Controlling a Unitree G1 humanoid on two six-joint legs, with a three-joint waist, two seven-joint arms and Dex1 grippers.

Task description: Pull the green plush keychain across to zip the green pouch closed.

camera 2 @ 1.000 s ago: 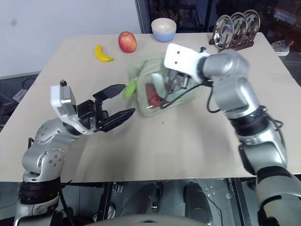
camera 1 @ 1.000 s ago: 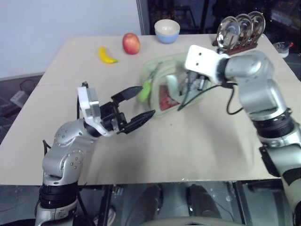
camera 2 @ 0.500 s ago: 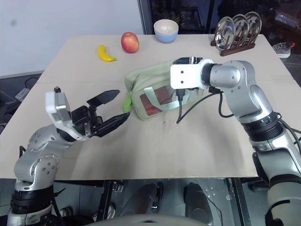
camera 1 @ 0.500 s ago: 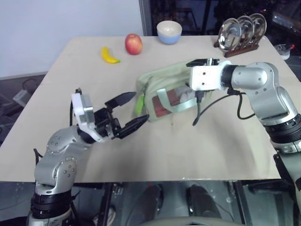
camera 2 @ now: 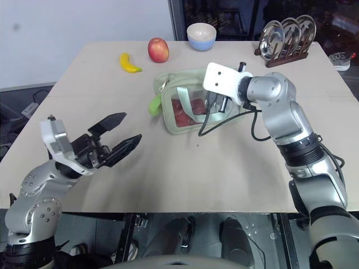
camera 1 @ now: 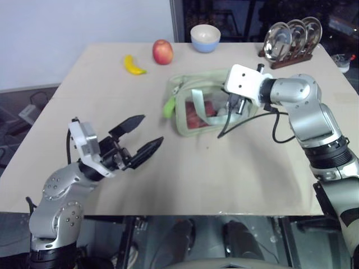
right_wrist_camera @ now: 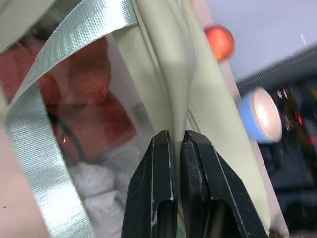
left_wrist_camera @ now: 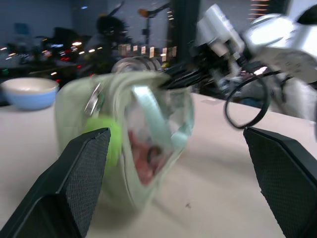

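Beige tabletop [camera 1: 235, 185] with a grey wall behind on the far left and dark shelving on the far right. Green pouch [camera 1: 208, 103] sits mid-table, slightly toward the far side, clear side panel facing the near edge, red contents visible through it, pale strap [camera 1: 197, 102] looped over the front. Green plush keychain [camera 1: 169, 107] hangs off the pouch's left end, lime-coloured, touching the pouch corner just beside a metal clip.

Right gripper [right_wrist_camera: 176, 148] is at the pouch's right end; fingers clenched, pinching a fold of the pouch's pale green fabric edge between them, as the right wrist view shows. White wrist block sits above the pouch's right side, black cable drooping in front of the pouch.

Left gripper [camera 1: 141, 137] is near-left of the pouch, well apart from it, above the table, jaws spread wide and holding nothing. Fingers point toward the pouch; the left wrist view shows the pouch and keychain between the two finger pads, at a distance.

Far side of the table: yellow banana [camera 1: 133, 65] on the left, red apple [camera 1: 162, 51] just right of it, blue-and-cream bowl [camera 1: 205, 38] further right, rack of metal plates [camera 1: 290, 39] at the far right corner.
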